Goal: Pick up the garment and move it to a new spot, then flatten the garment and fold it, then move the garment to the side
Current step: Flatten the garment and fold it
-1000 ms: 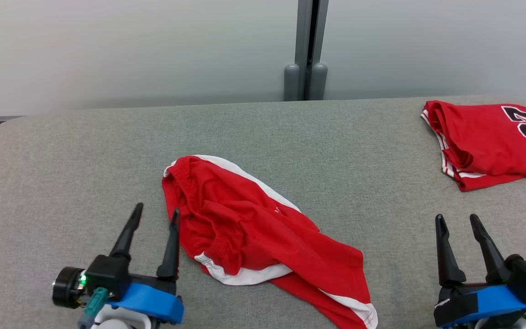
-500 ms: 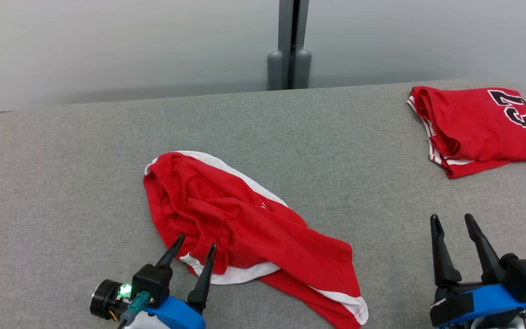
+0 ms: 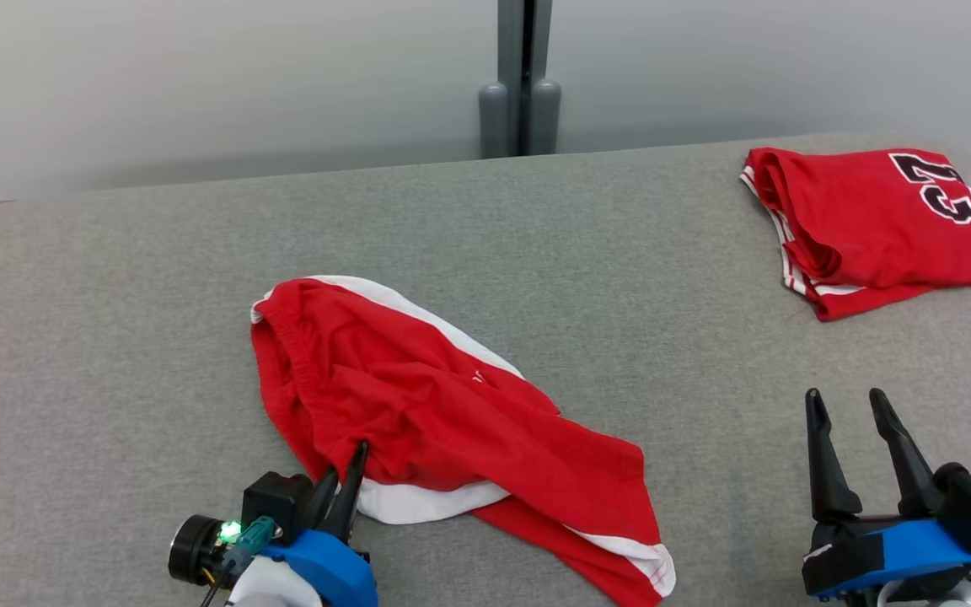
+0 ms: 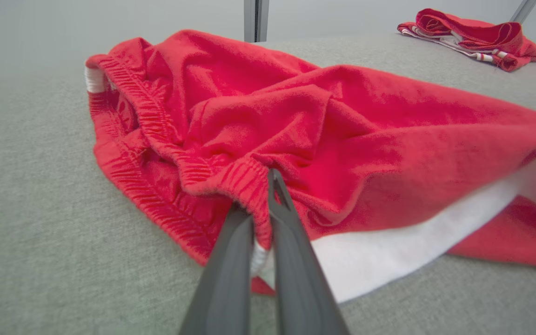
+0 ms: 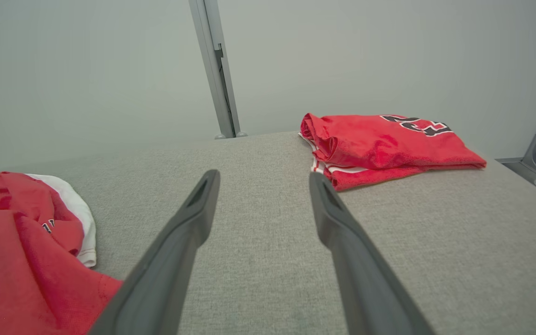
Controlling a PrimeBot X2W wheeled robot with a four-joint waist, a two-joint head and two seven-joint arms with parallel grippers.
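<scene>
The garment (image 3: 443, 421), red shorts with white side stripes, lies crumpled on the grey table (image 3: 115, 295) left of centre. My left gripper (image 3: 349, 459) is shut on the shorts' elastic waistband at their near left edge; in the left wrist view the two fingers pinch the gathered waistband (image 4: 244, 179) of the garment (image 4: 342, 139). My right gripper (image 3: 846, 403) stands open above bare table at the lower right, well clear of the shorts. In the right wrist view its fingers (image 5: 198, 204) are spread wide, with the garment (image 5: 16, 251) at the left edge.
A folded red jersey (image 3: 873, 219) with a black number lies at the table's far right corner, also in the right wrist view as the jersey (image 5: 384, 144). A grey post (image 3: 519, 84) stands behind the table against a pale wall.
My left gripper has moved in to the shorts' waistband and closed on it. The head camera has shifted, so the scene sits slightly further left. The right gripper has stayed open.
</scene>
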